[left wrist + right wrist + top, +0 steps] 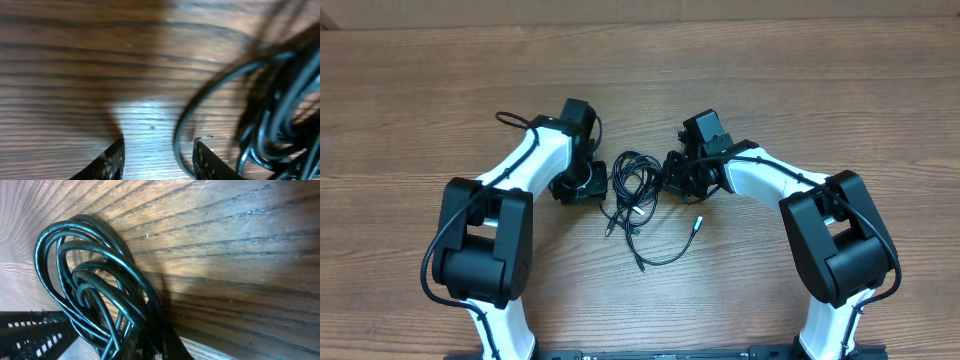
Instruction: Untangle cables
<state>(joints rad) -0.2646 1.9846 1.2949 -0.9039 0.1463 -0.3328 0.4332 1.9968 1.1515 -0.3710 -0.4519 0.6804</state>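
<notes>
Partly within right claw (669,181): cables (635,186)

Wooden table (820,80), black cables (635,180) bunched in loops at centre, loose plug ends trailing toward near edge, left gripper (592,186) just beside bundle, right gripper (672,176) against opposite side

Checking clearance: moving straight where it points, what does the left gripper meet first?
Likely the brown wooden table close ahead, though a strand of the thin black cables sits inside the open left gripper.
</notes>
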